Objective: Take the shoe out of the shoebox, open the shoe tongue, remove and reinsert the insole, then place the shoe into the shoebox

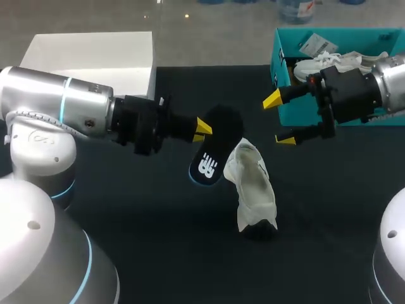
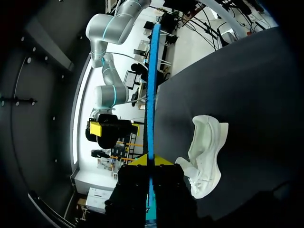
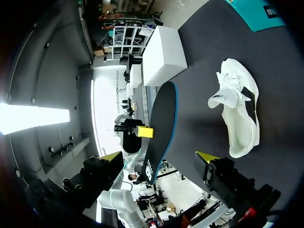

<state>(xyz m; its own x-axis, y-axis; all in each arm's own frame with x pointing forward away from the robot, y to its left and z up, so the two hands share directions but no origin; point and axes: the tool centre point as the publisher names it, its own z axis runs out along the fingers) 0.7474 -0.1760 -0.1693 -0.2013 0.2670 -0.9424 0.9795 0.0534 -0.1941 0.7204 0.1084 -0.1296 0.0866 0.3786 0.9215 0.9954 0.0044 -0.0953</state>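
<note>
A black insole [image 1: 215, 147] with a blue edge and a white logo hangs above the table, with my left gripper [image 1: 202, 129] shut on its side edge. In the left wrist view the insole [image 2: 151, 95] stands edge-on between that gripper's [image 2: 152, 161] fingers. The white shoe [image 1: 254, 189] stands upright on the black table just right of the insole, and also shows as the shoe [image 2: 207, 154] and the shoe [image 3: 241, 114]. My right gripper [image 1: 279, 120] hangs wide open and empty, right of the insole [image 3: 161, 123] and in front of the teal shoebox [image 1: 288, 82]. The right gripper [image 3: 159, 159] faces the insole.
A second white shoe [image 1: 329, 62] lies inside the teal shoebox at the back right. A white box [image 1: 95, 58] stands at the back left, also seen as the white box [image 3: 164, 54]. The black table [image 1: 164, 234] is bare in front of the shoe.
</note>
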